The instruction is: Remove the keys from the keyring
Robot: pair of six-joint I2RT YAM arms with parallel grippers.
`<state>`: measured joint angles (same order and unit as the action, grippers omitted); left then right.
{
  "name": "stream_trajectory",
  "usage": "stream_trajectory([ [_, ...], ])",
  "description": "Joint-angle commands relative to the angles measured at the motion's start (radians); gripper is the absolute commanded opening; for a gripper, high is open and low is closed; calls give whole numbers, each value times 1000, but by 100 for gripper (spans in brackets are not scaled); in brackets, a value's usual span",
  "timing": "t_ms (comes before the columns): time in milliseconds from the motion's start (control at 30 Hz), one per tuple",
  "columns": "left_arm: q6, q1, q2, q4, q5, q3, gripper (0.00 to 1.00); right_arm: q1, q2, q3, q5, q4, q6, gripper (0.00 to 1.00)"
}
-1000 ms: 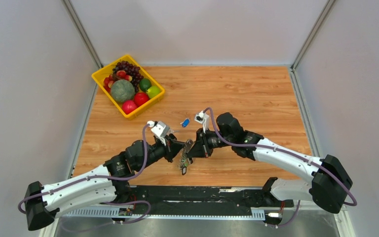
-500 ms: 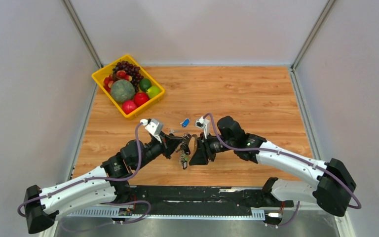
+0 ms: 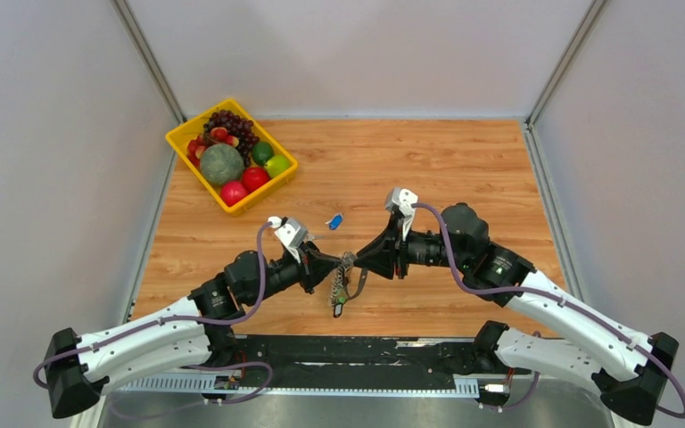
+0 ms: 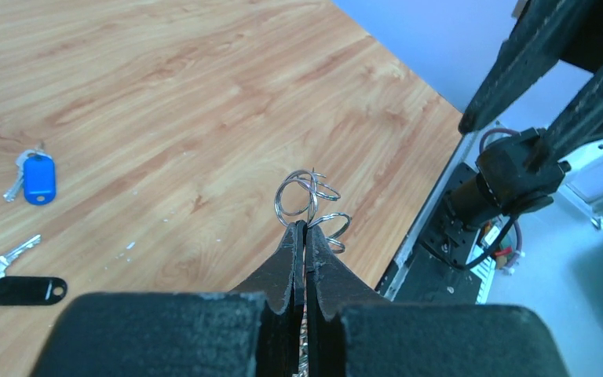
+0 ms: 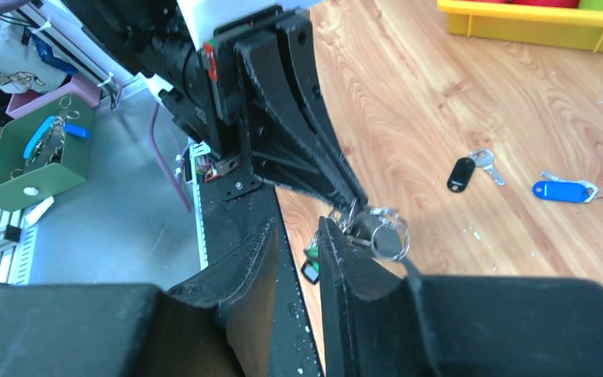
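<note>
A wooden worktop [image 3: 464, 169] fills the middle of the overhead view. A yellow basket [image 3: 175, 141] of fruit sits at its upper left. The two arms come in from the lower corners and meet just below the centre of the frame.

The left end effector [image 4: 305, 229] is clamped tight, its two black fingers pressed together on the wire of the keyring [image 4: 308, 188]. The coils of the keyring stand up just above the fingertips in the left wrist view. The keys [image 3: 338, 292] hang in a bunch under that grip, clear of the wood, just below centre in the overhead view.

The right end effector [image 5: 298, 228] stands partly open with nothing between its fingers. One finger is right against the ring and bunch.

A blue-tagged key [image 4: 38, 177] and a black-tagged key [image 4: 25, 290] lie loose on the worktop, at the left edge of the left wrist view.
</note>
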<state>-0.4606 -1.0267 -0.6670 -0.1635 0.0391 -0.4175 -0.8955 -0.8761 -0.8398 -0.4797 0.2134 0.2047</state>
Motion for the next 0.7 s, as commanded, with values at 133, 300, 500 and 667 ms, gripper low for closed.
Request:
stream_trajectory([
  [133,-23,2,-30,-83,-83,-56,0,-2,-80,-65,22,0,-34,31],
  [300,-36,2,-36,-85,-97,-63,0,-3,-119,-67,2,0,-25,31],
  [500,-42,2,-38,-93,-100,-61,0,-4,-143,-57,-23,2,-12,29],
  [667,-42,2,-41,-100,-99,-61,0,-4,-160,-50,-28,8,-7,25],
])
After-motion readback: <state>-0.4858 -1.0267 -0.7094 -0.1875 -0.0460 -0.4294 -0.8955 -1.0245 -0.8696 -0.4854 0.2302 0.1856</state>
